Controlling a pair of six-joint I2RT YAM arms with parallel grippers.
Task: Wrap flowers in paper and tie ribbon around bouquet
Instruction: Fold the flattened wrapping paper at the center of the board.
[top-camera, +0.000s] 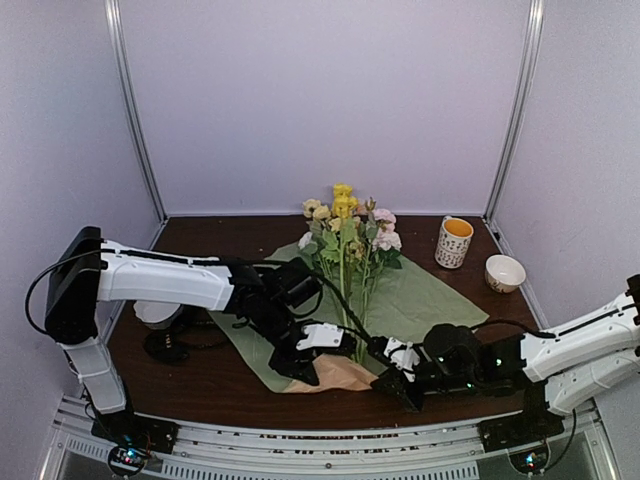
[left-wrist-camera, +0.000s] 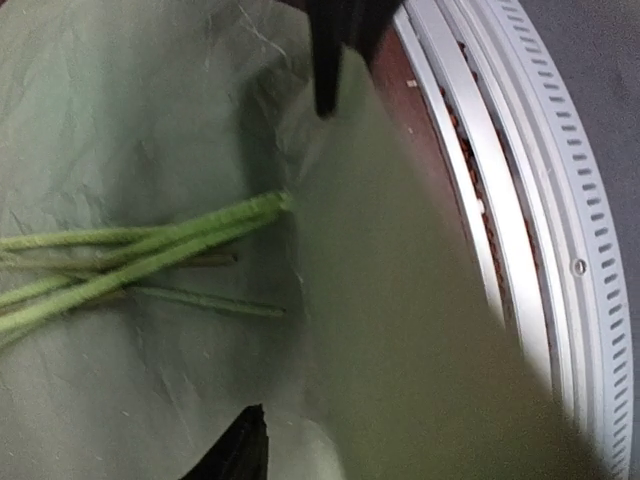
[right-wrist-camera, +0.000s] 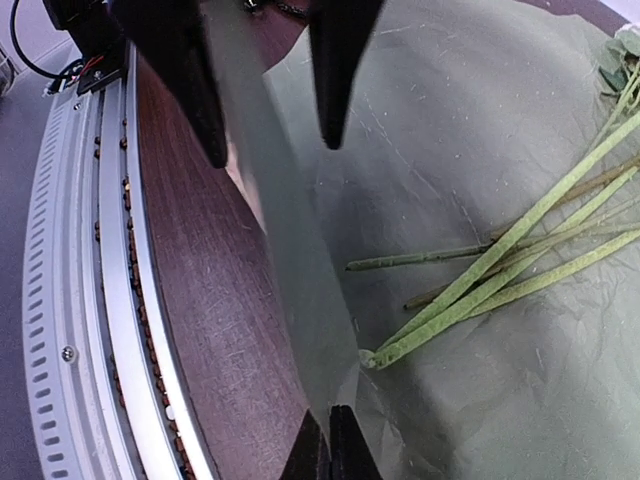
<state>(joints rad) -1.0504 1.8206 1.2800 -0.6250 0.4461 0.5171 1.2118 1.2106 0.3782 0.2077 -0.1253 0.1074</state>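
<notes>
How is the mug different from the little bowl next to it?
The mug is tall and narrow; the bowl is low and wide. The mug is orange inside and patterned outside; the bowl is pale inside. The mug stands farther back than the bowl. Both sit upright at the right of the table.

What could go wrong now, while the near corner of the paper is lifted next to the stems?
1. The right hand pinches the thin paper at its raised corner, while the left hand is open around the edge. A hard pull might tear the paper or let it slip.
2. The stems lie loose on the paper, so folding may push them aside.
</notes>
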